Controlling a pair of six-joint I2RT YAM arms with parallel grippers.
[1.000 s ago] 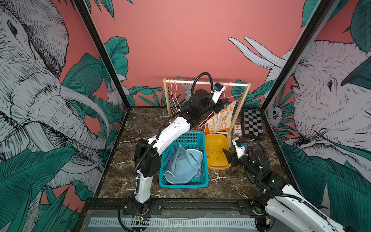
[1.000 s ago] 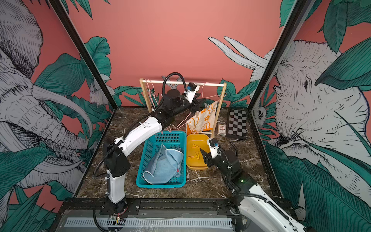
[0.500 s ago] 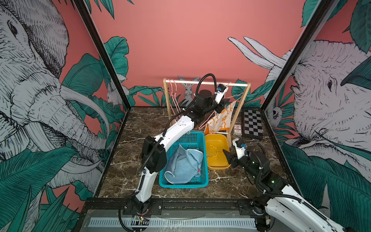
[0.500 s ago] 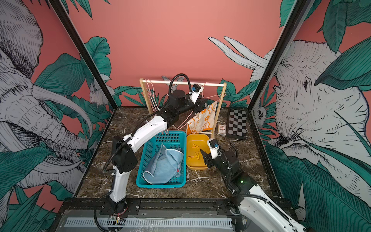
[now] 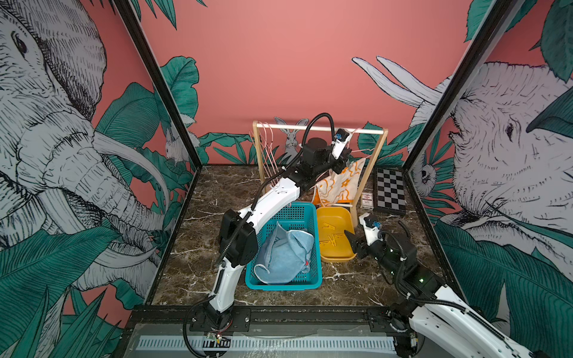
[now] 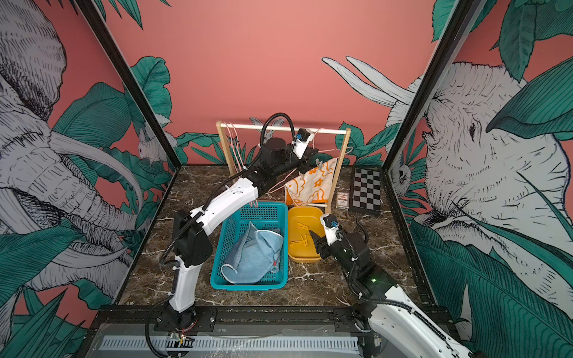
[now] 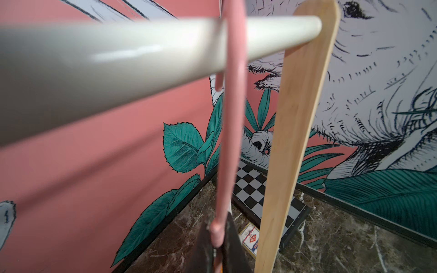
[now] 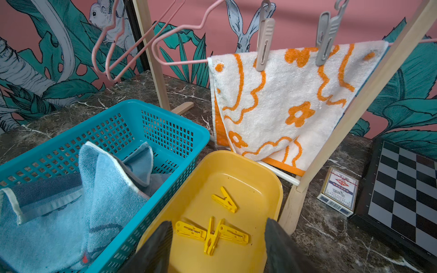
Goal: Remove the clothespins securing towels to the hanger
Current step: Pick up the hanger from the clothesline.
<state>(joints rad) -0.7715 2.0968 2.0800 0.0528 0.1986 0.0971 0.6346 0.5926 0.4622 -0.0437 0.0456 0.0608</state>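
A cream towel with orange flowers hangs from a pink hanger, held by two beige-grey clothespins. The hanger hooks over the rack's white rail. My left gripper is shut on the hanger's wire just above the towel; in both top views it sits at the rack's right end. My right gripper is open and holds nothing, well above the right side of the yellow tray, where several yellow clothespins lie. Blue towels lie crumpled in the teal basket.
Empty pink hangers hang at the rack's left end. The rack's wooden post stands right beside the held hanger. A chessboard and a small card box lie at the right, against the wall.
My left arm has stretched farther toward the right end of the rack, and its gripper has closed on the hanger wire. The right arm has stayed still.
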